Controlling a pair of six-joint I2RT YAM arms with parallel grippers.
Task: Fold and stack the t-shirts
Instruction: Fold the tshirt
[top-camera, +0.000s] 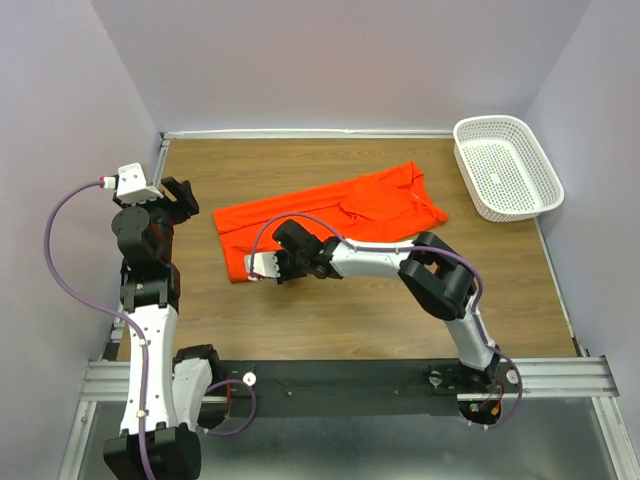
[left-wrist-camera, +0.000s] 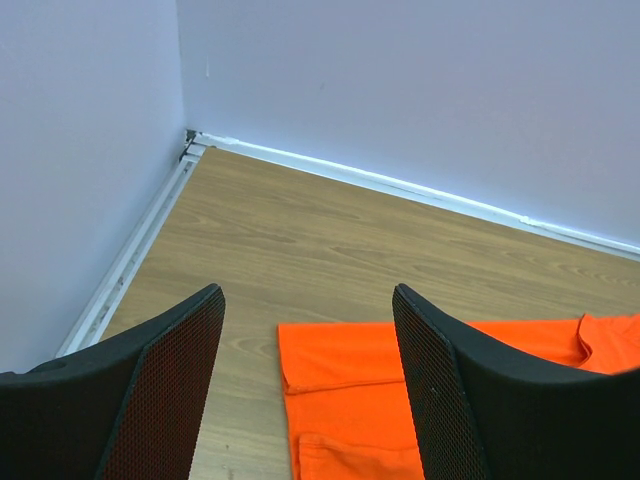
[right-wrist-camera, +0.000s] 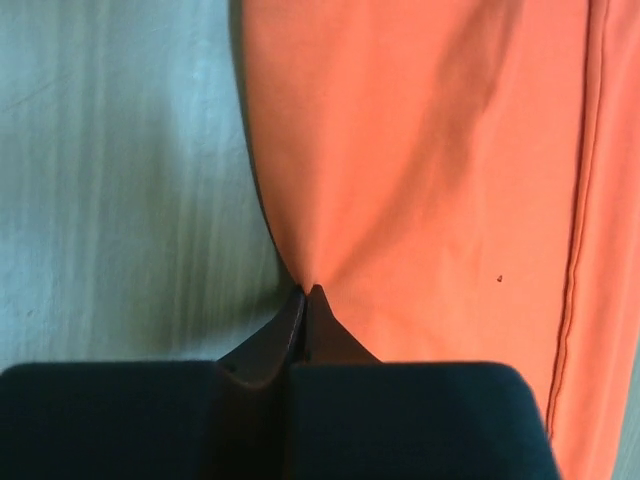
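From above, the t-shirt (top-camera: 320, 218) lies flat on the bench (top-camera: 350, 320), well to the left of the basket (top-camera: 467, 170) and apart from it. Its collar end points toward the basket and its hem end away. The right claw (top-camera: 262, 266) reaches across to the shirt's near corner, at the end farthest from the basket. The left claw (top-camera: 180, 198) hangs above bare wood, farther from the basket than the shirt is.

The left wrist view shows the left claw (left-wrist-camera: 308, 300) spread wide and holding nothing. The t-shirt's (left-wrist-camera: 350, 400) hem corner lies below and just ahead of it.

In the right wrist view, the right claw (right-wrist-camera: 305, 295) is closed tight on the edge of the t-shirt (right-wrist-camera: 420, 180). The cloth puckers into creases that fan out from its tips. Bench (right-wrist-camera: 120, 180) shows on the other side of that edge.

The step in hand looks like a fold: the corner is pinched but not yet raised. The next move probably calls for lifting this end just clear of the wood and carrying it toward the basket, over the collar end. The left claw would best take the far hem corner, so the fold lands square.
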